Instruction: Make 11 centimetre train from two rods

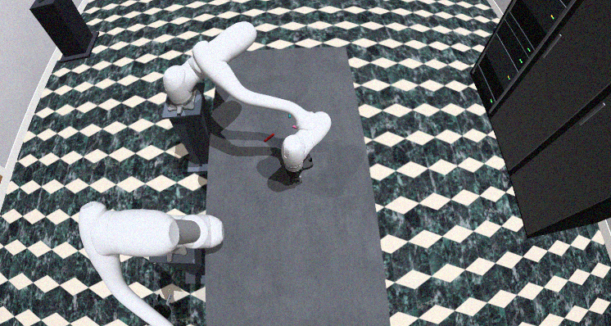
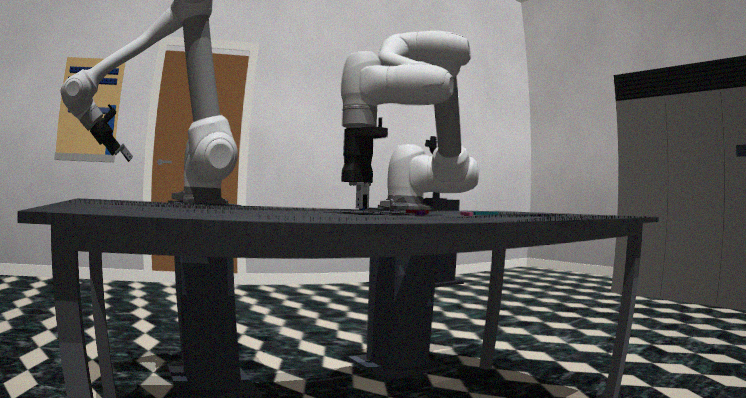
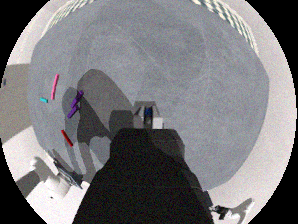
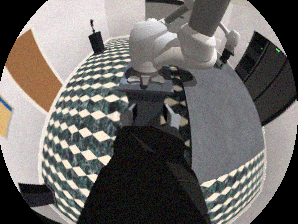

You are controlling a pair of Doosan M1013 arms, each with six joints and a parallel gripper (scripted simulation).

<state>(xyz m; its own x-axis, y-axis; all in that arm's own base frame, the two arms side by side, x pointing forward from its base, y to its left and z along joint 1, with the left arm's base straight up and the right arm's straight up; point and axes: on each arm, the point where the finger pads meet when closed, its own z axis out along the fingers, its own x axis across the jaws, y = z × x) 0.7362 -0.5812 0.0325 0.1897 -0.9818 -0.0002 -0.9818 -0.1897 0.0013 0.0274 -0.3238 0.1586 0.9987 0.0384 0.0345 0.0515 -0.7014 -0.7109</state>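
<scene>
My left gripper (image 1: 297,179) (image 2: 362,206) (image 3: 148,111) points straight down just above the table, its fingers nearly closed on a small blue rod (image 3: 148,112). How close the rod is to the table is hidden. In the left wrist view a turquoise rod (image 3: 44,100) (image 1: 289,115) (image 2: 486,213) lies at the far left beside a pink rod (image 3: 55,87) (image 1: 294,126). Two purple rods (image 3: 78,97) (image 3: 73,111) lie touching, nearer the gripper. A red rod (image 3: 67,138) (image 1: 269,137) lies apart. My right gripper (image 4: 150,109) (image 2: 125,153) is open and empty, off the table.
The grey table (image 1: 295,255) (image 2: 313,233) runs between the arms and the black cabinets (image 1: 555,123). The left arm (image 1: 260,101) reaches over the turquoise and pink rods. The right arm (image 1: 137,232) is folded back beside the table.
</scene>
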